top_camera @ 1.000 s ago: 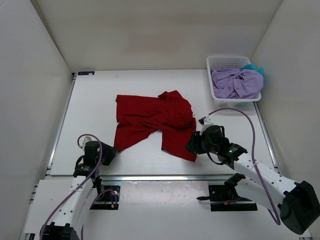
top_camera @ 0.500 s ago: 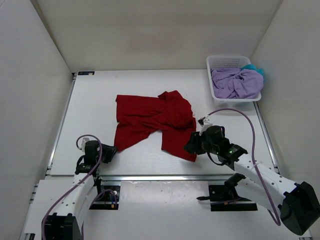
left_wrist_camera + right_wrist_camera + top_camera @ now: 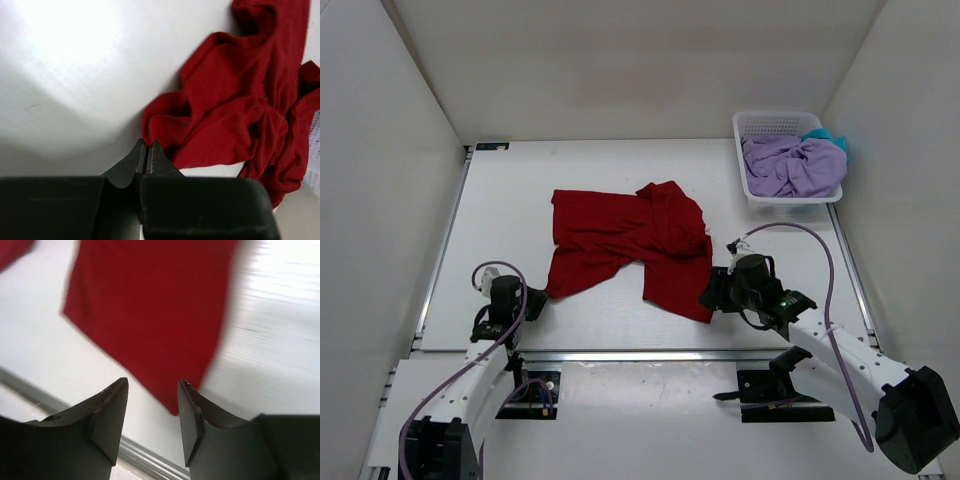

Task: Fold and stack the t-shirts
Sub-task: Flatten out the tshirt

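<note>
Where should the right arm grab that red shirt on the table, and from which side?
Take the red shirt by its near right corner, probably: it lies flat just ahead of the right gripper. Come in low from the near right with the open jaws astride the hem; the shirt's middle is bunched.

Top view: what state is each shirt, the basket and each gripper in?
Red shirt, crumpled, unfolded.
Basket, upright, holding two shirts.
Purple shirt, bunched inside.
Teal shirt, mostly hidden.
Left gripper, shut by red shirt's edge.
Right gripper, open over red shirt.
</note>
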